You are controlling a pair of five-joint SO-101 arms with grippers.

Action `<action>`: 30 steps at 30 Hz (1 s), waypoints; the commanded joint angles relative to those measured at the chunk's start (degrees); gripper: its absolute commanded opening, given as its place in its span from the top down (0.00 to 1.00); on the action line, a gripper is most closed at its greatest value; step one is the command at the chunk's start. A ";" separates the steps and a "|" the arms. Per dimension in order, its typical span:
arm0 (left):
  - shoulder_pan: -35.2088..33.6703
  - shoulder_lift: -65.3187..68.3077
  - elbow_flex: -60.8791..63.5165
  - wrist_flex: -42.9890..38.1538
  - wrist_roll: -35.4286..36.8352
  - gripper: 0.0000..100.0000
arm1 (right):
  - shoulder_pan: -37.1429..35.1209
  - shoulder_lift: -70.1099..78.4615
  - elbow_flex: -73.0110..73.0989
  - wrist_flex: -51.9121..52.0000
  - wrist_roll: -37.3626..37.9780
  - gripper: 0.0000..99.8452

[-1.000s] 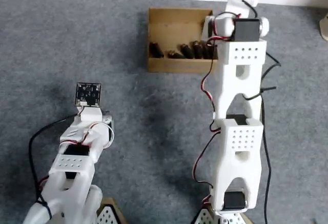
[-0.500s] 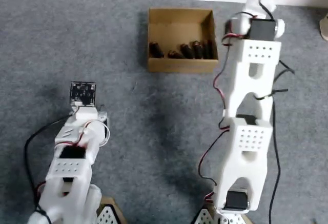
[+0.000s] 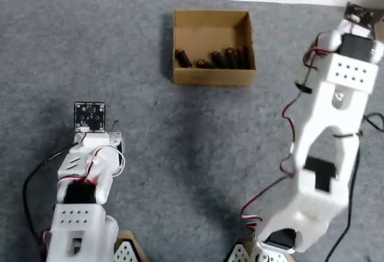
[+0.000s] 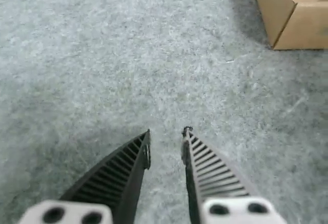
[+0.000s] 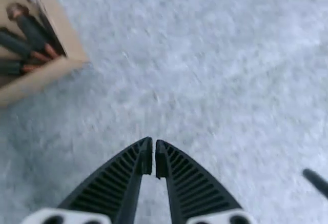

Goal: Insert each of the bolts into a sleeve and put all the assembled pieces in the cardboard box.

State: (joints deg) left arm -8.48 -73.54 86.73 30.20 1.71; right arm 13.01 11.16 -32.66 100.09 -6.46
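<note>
The cardboard box (image 3: 211, 75) stands at the back middle of the grey carpet, with several dark assembled pieces (image 3: 216, 58) lying in a row inside. In the right wrist view my right gripper (image 5: 154, 157) is shut with nothing in it, well above bare carpet, beside the box's corner (image 5: 43, 78), where some of the pieces (image 5: 28, 34) show. My left gripper (image 4: 167, 139) is open by a narrow gap, empty, over carpet some way short of the box (image 4: 300, 16). In the high view the left arm (image 3: 81, 178) is at the near left and the right arm (image 3: 333, 118) at the far right.
Grey carpet covers the whole table between the arms and the box. The arm bases (image 3: 264, 247) stand at the near edge. A white wall strip runs along the back. A thin dark object (image 5: 316, 182) pokes in at the edge of the right wrist view.
The right arm has swung to the right, away from above the box. The left arm has risen slightly.
</note>
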 commanded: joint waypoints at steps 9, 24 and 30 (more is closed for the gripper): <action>-1.36 -20.53 0.75 21.80 -4.92 0.89 | 0.75 -20.00 26.51 -6.20 3.25 1.00; -9.98 -30.11 10.42 18.11 -9.85 0.89 | 0.84 -38.37 50.86 -16.40 6.15 1.00; -11.82 -30.11 10.24 23.03 -9.85 0.89 | 0.57 -46.11 62.37 -24.13 6.24 1.00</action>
State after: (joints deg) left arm -19.47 -103.69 95.87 50.95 -7.87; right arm 13.01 -30.07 26.51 79.34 -1.01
